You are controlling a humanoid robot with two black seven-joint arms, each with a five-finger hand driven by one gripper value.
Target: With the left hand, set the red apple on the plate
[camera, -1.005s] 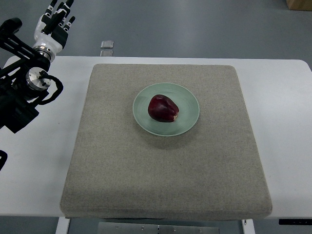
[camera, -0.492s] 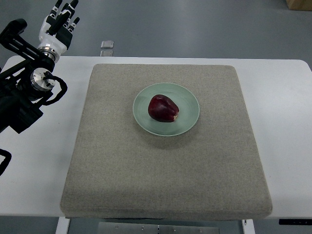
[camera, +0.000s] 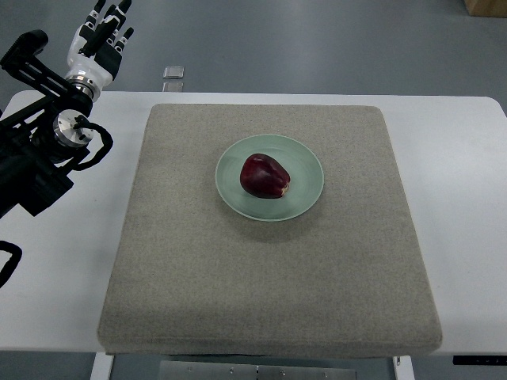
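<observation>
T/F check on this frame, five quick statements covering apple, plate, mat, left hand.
1. The red apple lies on the green plate. True.
2. The plate sits directly on the white table. False: it sits on the grey mat.
3. The left hand grips the apple. False: it is at the far left corner, fingers extended, holding nothing.
4. The right hand is over the mat. False: it is not in view.
5. The mat lies on the table. True.
</observation>
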